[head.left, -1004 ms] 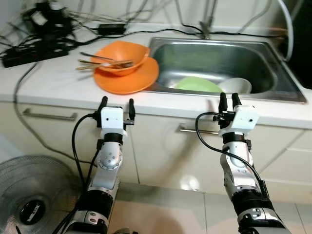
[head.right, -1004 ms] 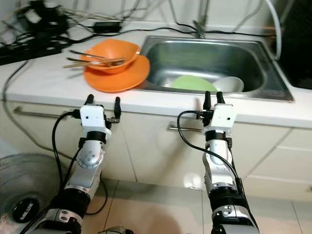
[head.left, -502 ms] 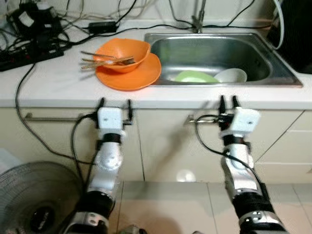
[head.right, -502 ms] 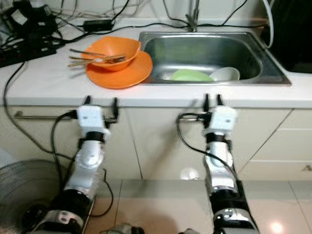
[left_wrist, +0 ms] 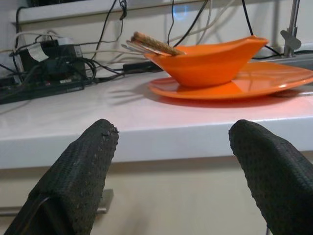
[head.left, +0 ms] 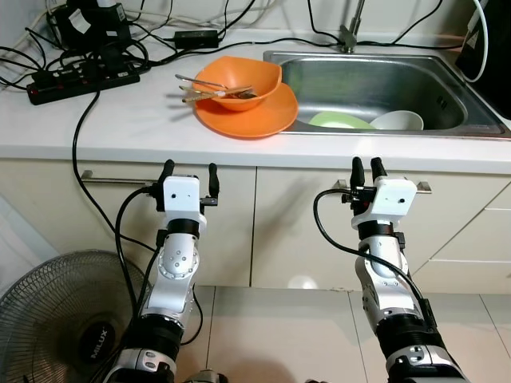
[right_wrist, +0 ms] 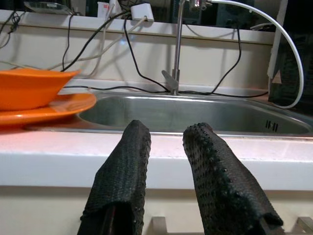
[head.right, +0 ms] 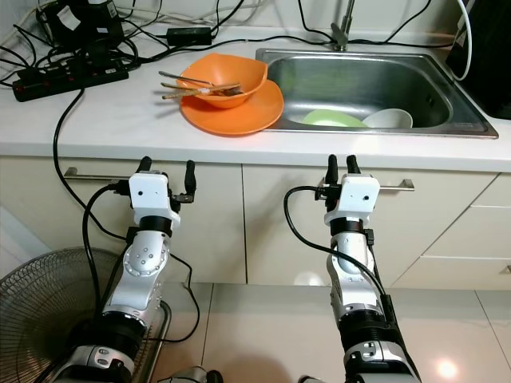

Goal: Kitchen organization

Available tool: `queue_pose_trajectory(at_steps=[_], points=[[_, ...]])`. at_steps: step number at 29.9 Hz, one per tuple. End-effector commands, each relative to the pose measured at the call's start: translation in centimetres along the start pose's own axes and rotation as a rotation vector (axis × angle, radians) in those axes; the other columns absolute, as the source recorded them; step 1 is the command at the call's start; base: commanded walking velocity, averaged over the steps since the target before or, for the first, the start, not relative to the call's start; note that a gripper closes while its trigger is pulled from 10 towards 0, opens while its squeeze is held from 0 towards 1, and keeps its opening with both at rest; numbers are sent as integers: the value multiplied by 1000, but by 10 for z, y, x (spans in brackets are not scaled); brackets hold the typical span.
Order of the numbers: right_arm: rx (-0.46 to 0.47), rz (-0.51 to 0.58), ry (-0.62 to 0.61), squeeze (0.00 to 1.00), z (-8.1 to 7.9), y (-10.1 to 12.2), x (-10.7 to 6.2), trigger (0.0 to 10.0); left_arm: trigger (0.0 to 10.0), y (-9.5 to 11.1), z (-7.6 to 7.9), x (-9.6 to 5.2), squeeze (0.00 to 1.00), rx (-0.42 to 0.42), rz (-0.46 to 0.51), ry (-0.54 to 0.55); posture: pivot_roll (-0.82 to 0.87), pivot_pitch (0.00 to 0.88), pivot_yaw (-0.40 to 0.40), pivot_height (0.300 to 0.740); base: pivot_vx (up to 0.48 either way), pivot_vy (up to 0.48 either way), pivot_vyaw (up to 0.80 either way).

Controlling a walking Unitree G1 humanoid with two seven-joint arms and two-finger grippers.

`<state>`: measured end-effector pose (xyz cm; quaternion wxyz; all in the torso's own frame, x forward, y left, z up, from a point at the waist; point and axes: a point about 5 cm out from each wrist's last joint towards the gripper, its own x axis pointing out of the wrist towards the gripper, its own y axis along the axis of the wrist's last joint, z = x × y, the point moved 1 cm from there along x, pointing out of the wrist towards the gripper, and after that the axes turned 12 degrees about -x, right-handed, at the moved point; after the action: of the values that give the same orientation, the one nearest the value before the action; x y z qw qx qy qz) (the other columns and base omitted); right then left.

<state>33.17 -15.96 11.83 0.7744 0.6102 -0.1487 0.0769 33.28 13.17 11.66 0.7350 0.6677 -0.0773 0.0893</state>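
An orange bowl [head.left: 239, 78] holding chopsticks and cutlery [head.left: 211, 89] sits on an orange plate [head.left: 255, 120] on the white counter, just left of the steel sink [head.left: 359, 80]. In the sink lie a green plate [head.left: 339, 120] and a white bowl [head.left: 398, 120]. My left gripper [head.left: 190, 171] is open and empty, raised in front of the cabinet doors below the counter edge, left of the orange bowl [left_wrist: 210, 61]. My right gripper [head.left: 365, 168] is shut with nothing in it, level with the drawer handle under the sink [right_wrist: 195, 115].
A black power strip [head.left: 80, 80] and tangled cables lie at the counter's back left; one cable [head.left: 76, 159] hangs down the cabinet front. A floor fan [head.left: 64, 319] stands at the lower left. The faucet [head.left: 349, 32] rises behind the sink. Cabinet handles [head.left: 112, 177] jut out.
The whole view has shifted: the counter, dishes and sink now sit farther right and the fan shows more. Both arms keep the same raised pose; nothing on the counter moved.
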Motion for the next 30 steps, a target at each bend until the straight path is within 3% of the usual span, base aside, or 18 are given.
queue_pose_trajectory(at_steps=[1, 30], points=[[-4, 14, 8, 0, -1, 4, 4, 10000, 10000, 2, 1, 1, 0, -3, 1, -5, 79, 70, 28, 740, 0, 0, 0], [1, 10, 25, 0, -6, 3, 7, 10000, 10000, 0, -4, 0, 0, -8, 3, 20, 67, 0, 59, 740, 0, 0, 0]])
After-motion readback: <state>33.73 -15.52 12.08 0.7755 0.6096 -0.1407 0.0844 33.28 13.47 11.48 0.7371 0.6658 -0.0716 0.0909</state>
